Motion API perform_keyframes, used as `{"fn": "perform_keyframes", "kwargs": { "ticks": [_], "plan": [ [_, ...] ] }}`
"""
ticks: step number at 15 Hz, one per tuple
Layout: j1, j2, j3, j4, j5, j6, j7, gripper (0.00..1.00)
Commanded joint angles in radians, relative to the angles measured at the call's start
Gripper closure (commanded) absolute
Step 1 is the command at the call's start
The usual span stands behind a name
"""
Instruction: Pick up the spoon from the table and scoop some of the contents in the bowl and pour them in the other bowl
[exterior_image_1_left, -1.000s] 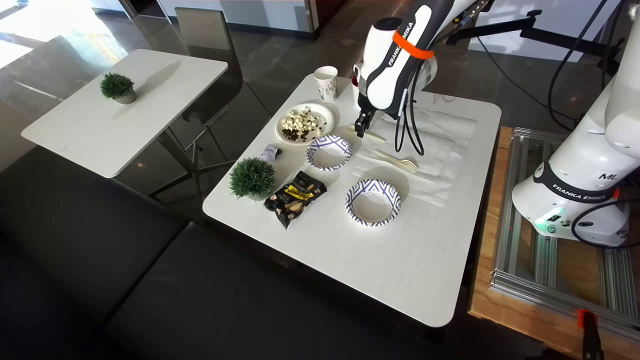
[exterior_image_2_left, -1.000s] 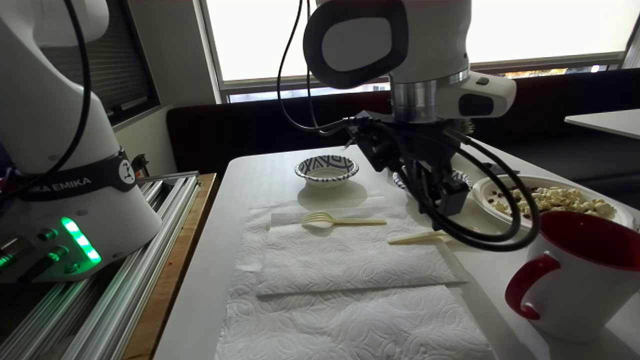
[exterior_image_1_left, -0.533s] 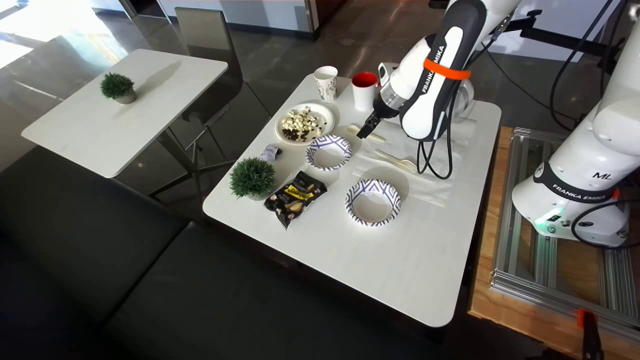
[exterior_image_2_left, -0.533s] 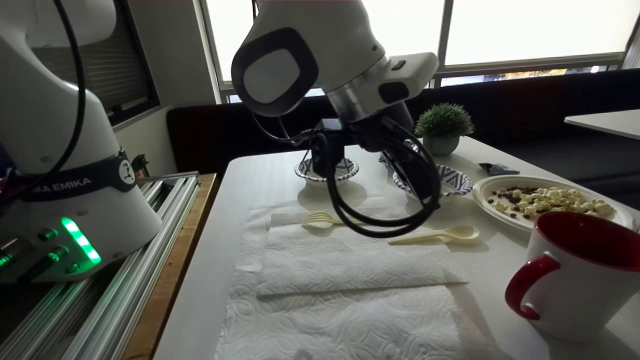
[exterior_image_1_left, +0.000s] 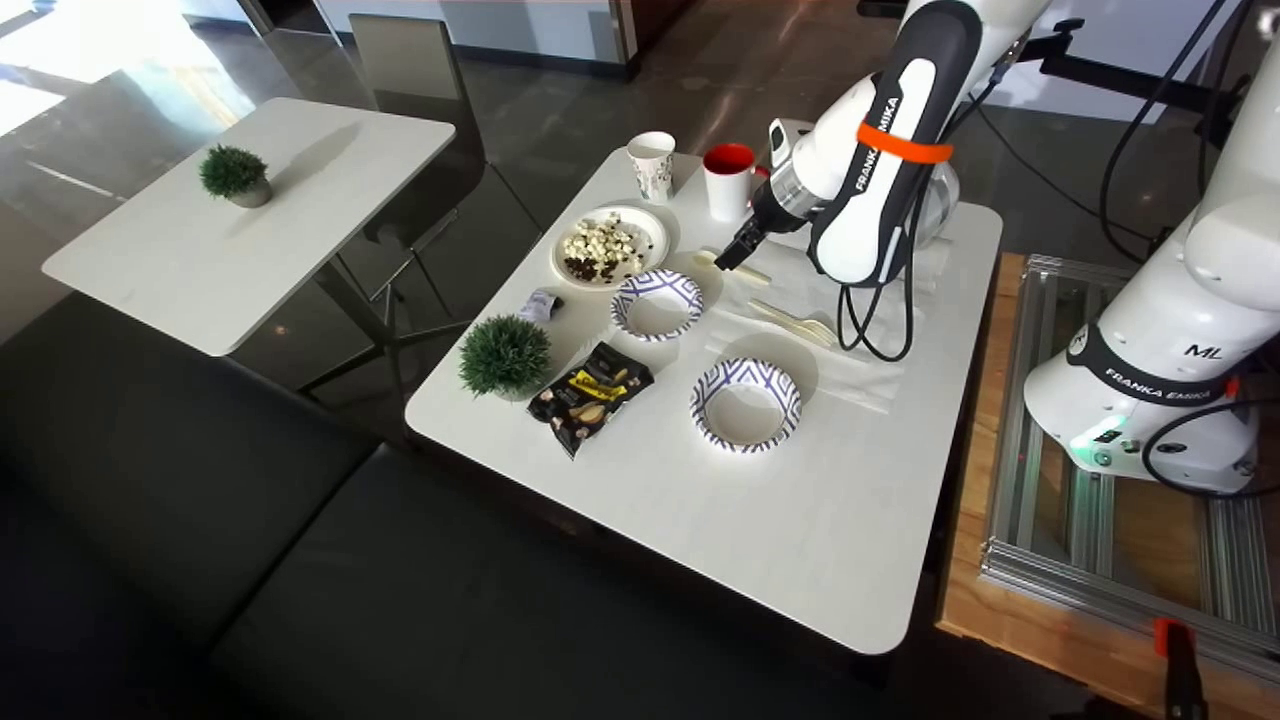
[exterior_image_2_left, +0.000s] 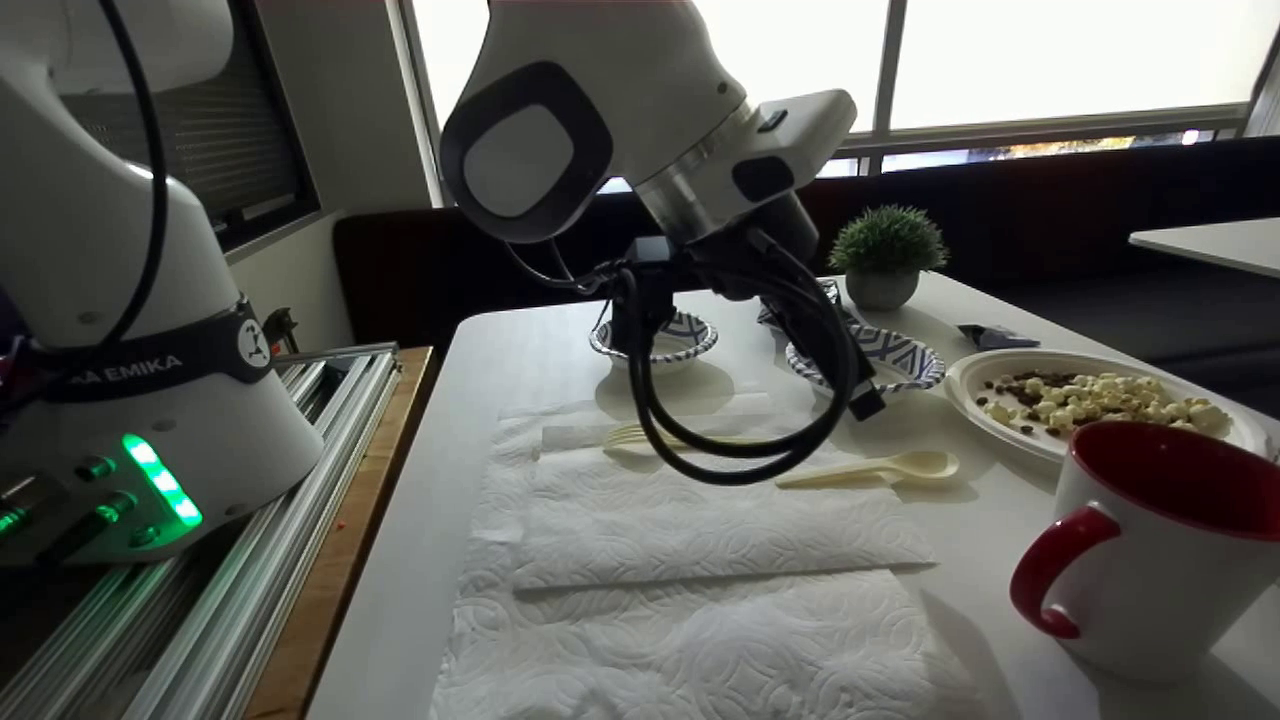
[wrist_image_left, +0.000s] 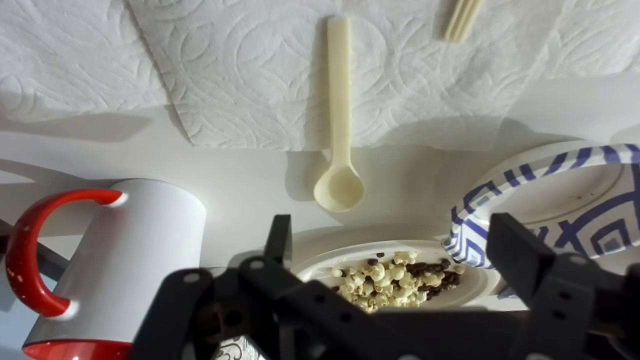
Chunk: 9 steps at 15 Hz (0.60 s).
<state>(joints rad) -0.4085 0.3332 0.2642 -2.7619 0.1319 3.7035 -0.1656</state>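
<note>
A cream spoon (wrist_image_left: 340, 100) lies with its handle on the paper towel and its scoop end on bare table. My gripper (wrist_image_left: 392, 220) is open, fingers wide apart with nothing between them. It hangs tilted above the table close to the spoon (exterior_image_2_left: 920, 465), without touching it. The white plain-rimmed bowl (wrist_image_left: 390, 245), shallow like a plate, holds popcorn and dark bits (wrist_image_left: 385, 280); it shows beyond the open jaws. Two blue-patterned white bowls, one nearer that dish (exterior_image_1_left: 655, 312) and one farther (exterior_image_1_left: 745, 415), hold no visible food. Which is the other bowl I cannot tell.
A white mug with red handle (wrist_image_left: 125, 250) stands near the gripper, beside a paper cup (exterior_image_1_left: 653, 165). A fork (exterior_image_1_left: 800, 325) rests on the paper towels (exterior_image_2_left: 700, 540). A black snack bag (exterior_image_1_left: 590, 395), potted plant (exterior_image_1_left: 505, 355) and small packet (exterior_image_1_left: 540, 305) sit toward the far edge.
The arm has swung back toward its base and the hand has gone from pointing down to tilted, uncovering the spoon and mug. Most recently it rose slightly. The spoon has not moved.
</note>
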Motion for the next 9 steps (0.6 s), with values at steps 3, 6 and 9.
{"fn": "perform_keyframes", "kwargs": {
  "ticks": [3, 6, 9],
  "plan": [
    [0.152, 0.030, -0.211, 0.034, -0.138, -0.006, 0.110, 0.00],
    [0.179, 0.060, -0.250, 0.052, -0.172, 0.002, 0.129, 0.00],
    [0.187, 0.088, -0.264, 0.075, -0.187, 0.001, 0.144, 0.00]
  ]
}}
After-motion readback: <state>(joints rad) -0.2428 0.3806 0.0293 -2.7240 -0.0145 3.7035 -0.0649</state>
